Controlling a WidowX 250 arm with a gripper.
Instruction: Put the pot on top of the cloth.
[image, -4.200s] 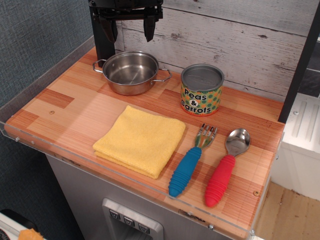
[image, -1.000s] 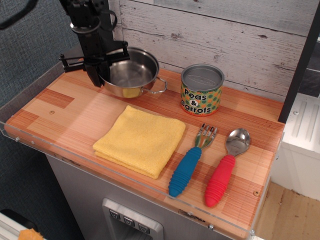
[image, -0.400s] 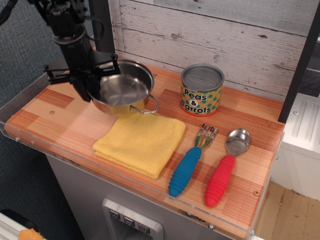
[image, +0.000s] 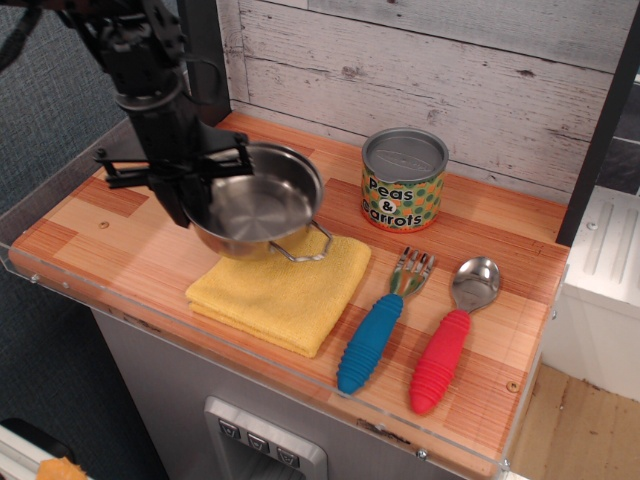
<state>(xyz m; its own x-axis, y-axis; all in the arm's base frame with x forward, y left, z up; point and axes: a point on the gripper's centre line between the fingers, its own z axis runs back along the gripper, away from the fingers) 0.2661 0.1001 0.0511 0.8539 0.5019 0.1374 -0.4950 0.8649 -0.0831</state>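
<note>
Wooden counter — holding yellow cloth. Gripper clamped on pot rim — hovering over cloth's rear edge.

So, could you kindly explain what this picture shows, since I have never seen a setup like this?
There is a single view, taken from a camera above and in front of a small wooden toy-kitchen counter.

The black jointed machine at upper left is a robot arm. Its grasping end, the pincer, is shut on the left rim of a small shiny stainless-steel pot with thin wire loop handles. The pot hangs tilted over the back left part of a folded bright yellow terry cloth; I cannot tell whether it touches the cloth.

Also on the counter: a printed "Peas & Carrots" tin can by the grey plank wall, a fork with a blue ribbed handle, and to its right a spoon with a red ribbed handle.
</note>
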